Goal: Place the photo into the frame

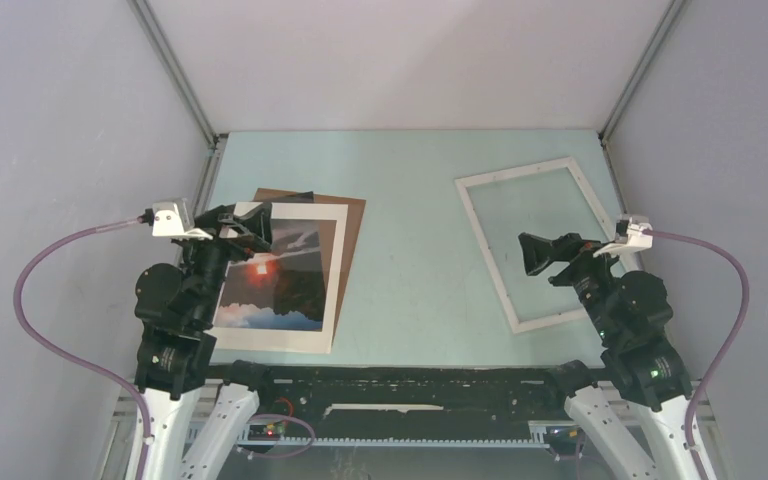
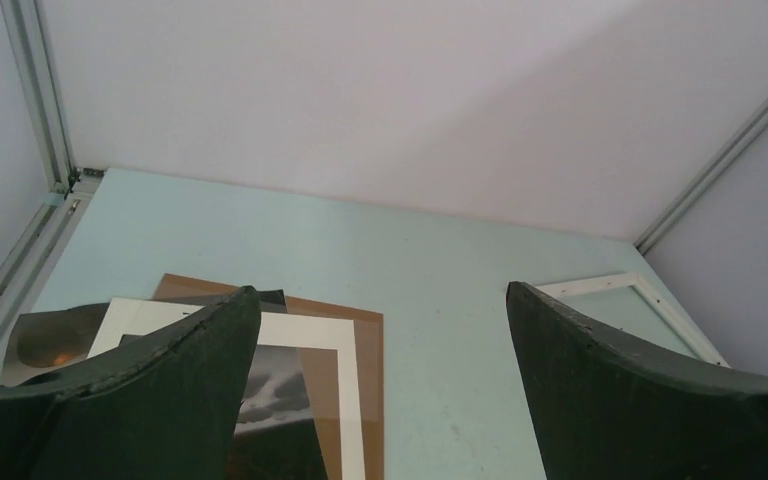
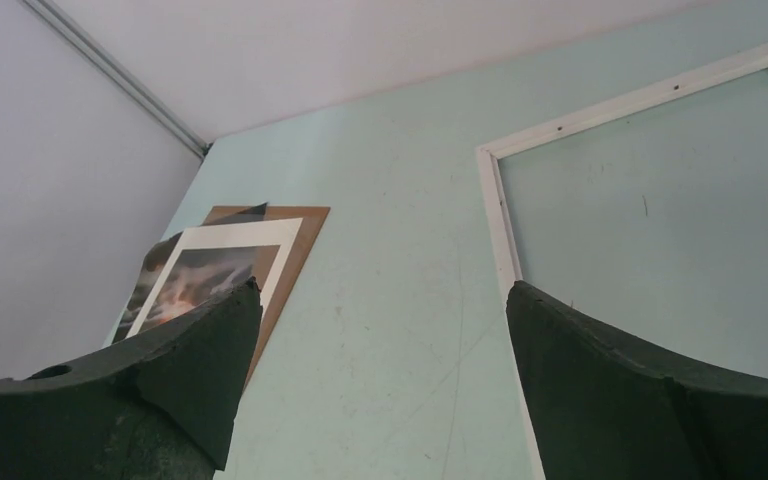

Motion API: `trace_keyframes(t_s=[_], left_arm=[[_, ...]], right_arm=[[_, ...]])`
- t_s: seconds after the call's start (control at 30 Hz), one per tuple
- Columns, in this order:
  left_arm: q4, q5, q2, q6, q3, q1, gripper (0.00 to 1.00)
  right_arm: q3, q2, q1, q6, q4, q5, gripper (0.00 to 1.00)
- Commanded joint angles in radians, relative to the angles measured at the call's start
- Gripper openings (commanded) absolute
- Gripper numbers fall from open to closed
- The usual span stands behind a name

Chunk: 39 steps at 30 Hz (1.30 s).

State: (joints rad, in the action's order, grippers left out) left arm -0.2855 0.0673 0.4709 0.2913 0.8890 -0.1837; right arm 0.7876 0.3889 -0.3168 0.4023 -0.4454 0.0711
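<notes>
The photo (image 1: 295, 285), a print under a separate white mat, with dark clouds and a red-orange sun, lies flat at the left of the table on a brown board. The frame (image 1: 482, 250), thin and white with a clear pane, lies flat at the right. My left gripper (image 1: 260, 228) hovers open over the photo's far left corner, holding nothing. My right gripper (image 1: 527, 254) hovers open over the frame's left side, empty too. The left wrist view shows the left gripper (image 2: 380, 290) with the photo (image 2: 310, 328) below its left finger. The right wrist view shows the right gripper (image 3: 380, 285), the frame (image 3: 495, 220) and the photo (image 3: 210, 265).
A brown backing board (image 1: 353, 230) lies under the photo, showing along its far and right sides, with a dark corner of the photo sticking out past the mat at its far edge. Grey walls enclose the pale green table (image 1: 410, 250) on three sides. A bare strip separates photo and frame.
</notes>
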Motion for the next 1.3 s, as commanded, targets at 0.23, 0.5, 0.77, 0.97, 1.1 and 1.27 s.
trace_keyframes(t_s=[0.23, 0.5, 0.77, 0.97, 1.1, 1.27], left_arm=[[0.061, 0.014, 0.018, -0.051, -0.015, -0.011, 1.00], [0.031, 0.012, 0.072, -0.047, 0.009, -0.014, 1.00], [0.014, -0.019, 0.093, -0.032, 0.022, -0.040, 1.00], [0.009, -0.024, 0.088, -0.029, 0.027, -0.060, 1.00], [0.009, -0.026, 0.085, -0.028, 0.027, -0.068, 1.00], [0.009, -0.026, 0.086, -0.025, 0.025, -0.069, 1.00]], right_arm=[[-0.006, 0.152, -0.001, -0.018, -0.083, 0.122, 1.00], [-0.012, 0.379, 0.033, -0.030, -0.024, 0.166, 1.00], [-0.026, 0.745, 0.353, 0.090, -0.016, -0.247, 1.00], [-0.106, 0.837, 0.360, 0.094, 0.016, -0.410, 0.99], [-0.149, 0.879, 0.333, 0.090, 0.039, -0.434, 0.97], [-0.155, 0.951, 0.248, 0.113, 0.086, -0.445, 0.93]])
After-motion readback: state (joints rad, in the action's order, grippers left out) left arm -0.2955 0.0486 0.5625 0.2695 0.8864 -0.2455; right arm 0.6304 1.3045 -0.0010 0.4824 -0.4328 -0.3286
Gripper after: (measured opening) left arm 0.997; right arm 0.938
